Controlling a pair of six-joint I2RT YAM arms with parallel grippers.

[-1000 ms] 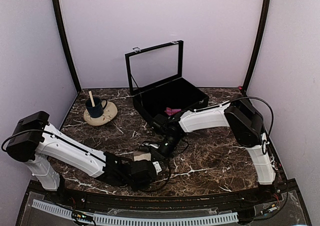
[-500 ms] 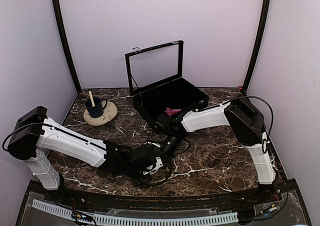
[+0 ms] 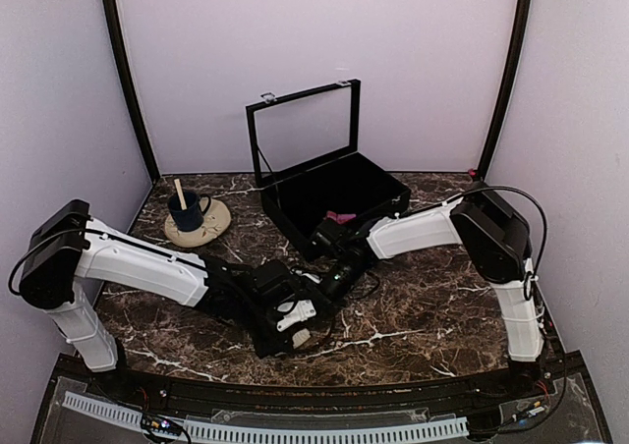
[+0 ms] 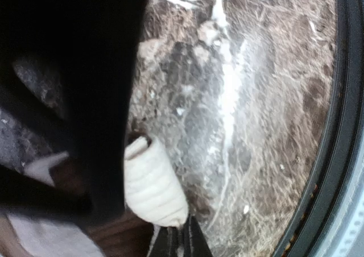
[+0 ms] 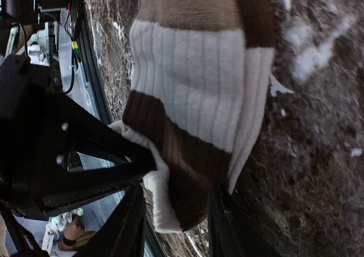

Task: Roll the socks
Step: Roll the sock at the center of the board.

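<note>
A ribbed sock banded in cream, beige and brown lies on the marble table, filling the right wrist view. My right gripper is open, its fingers standing either side of the sock's brown and white end. In the left wrist view a cream rolled part of the sock sits just above my left gripper, which is shut on the sock's edge. From above, both grippers meet at mid-table, left and right, hiding most of the sock. A magenta sock lies inside the black case.
The black case stands open at the back with its lid upright. A dark blue cup sits on a beige saucer at the back left. The table's black front rim runs close to the left gripper.
My right gripper has opened around the sock's end. The left gripper has turned in place, staying shut.
</note>
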